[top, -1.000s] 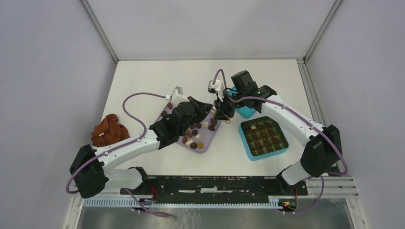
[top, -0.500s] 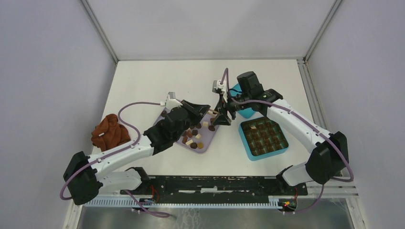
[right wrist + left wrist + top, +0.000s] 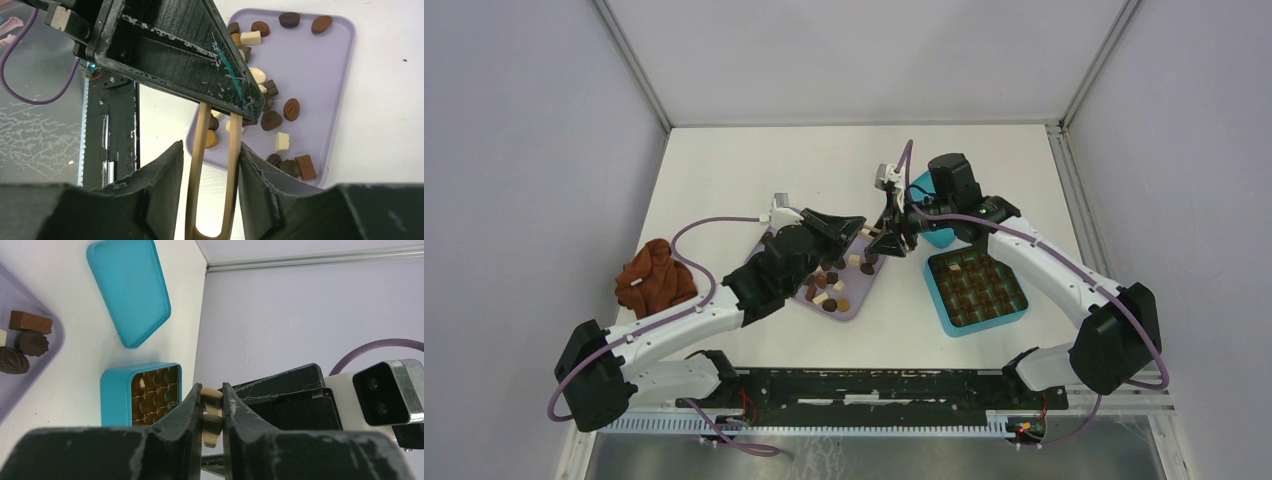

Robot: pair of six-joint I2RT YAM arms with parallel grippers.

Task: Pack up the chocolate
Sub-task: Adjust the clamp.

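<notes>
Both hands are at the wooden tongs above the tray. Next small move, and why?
Probably close the right hand gently on the tongs: it straddles both prongs with a gap showing, while the left hand is shut on the tips. Only then should the left let go.

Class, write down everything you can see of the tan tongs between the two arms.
The tongs are pale tan, wood or bamboo by their look: two thin arms joined in a U at one end. They are held in the air above the edge of the lilac tray. The left tool is shut on their tips. The right tool straddles both arms nearer the joined end, jaws apart, a gap showing on one side.
</notes>
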